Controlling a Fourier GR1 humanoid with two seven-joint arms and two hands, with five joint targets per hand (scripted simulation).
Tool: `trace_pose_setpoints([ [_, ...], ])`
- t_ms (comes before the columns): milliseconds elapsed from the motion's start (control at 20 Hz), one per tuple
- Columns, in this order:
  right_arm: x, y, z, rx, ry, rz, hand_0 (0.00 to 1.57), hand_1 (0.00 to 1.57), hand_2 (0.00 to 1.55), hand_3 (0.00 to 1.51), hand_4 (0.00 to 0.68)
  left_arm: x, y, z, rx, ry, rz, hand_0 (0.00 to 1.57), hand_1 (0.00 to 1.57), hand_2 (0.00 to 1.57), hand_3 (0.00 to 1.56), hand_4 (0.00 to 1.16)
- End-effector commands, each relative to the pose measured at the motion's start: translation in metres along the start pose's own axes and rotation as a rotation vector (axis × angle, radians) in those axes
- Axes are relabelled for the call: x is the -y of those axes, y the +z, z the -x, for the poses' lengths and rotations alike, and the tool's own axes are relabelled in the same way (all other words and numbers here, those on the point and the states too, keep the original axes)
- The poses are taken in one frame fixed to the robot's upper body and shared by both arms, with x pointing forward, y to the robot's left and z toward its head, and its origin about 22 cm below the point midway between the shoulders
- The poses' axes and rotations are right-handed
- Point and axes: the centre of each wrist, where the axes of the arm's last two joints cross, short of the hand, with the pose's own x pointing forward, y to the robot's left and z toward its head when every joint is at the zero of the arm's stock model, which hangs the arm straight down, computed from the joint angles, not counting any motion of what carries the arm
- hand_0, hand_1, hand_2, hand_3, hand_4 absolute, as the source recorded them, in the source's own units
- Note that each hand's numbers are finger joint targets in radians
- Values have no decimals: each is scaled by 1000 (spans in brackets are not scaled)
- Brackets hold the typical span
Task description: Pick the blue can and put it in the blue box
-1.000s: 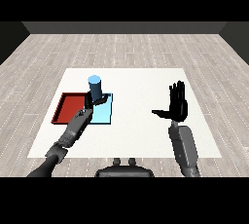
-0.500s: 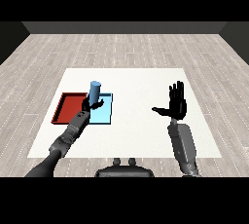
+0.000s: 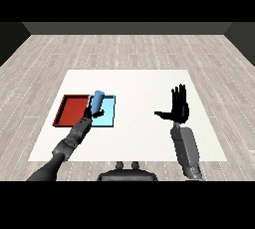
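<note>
The blue can (image 3: 96, 101) tilts over the light blue tray (image 3: 107, 114), its top leaning to the right. My left hand (image 3: 92, 115) is curled round the can's lower part at the tray's left side. Whether the can's base touches the tray floor is hidden by the hand. My right hand (image 3: 178, 107) is raised over the right half of the table, fingers straight and spread, thumb out to the left, holding nothing.
A red tray (image 3: 72, 110) lies directly left of the light blue tray, touching it. The white table (image 3: 134, 86) extends behind both trays and between the two hands.
The can has come down toward the light blue tray with my left hand and now leans more. The right hand has hardly moved.
</note>
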Motion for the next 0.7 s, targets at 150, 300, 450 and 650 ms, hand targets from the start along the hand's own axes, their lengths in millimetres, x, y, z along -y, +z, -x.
trace_pose_setpoints([
  [150,13,0,1,12,-30,-13,0,0,0,0,0,-17,-2,24,-32,-182,-40,0,0,0,0,96],
  [300,3,-22,-12,17,-34,-15,0,0,0,0,0,6,4,10,14,-131,-107,0,0,0,0,0],
  [450,-3,-3,2,4,-65,-18,0,0,0,0,0,9,2,-7,72,-41,-187,0,0,0,0,0],
  [650,6,6,2,14,-55,-10,0,0,0,0,0,13,4,-16,188,68,-249,0,0,0,0,0],
])
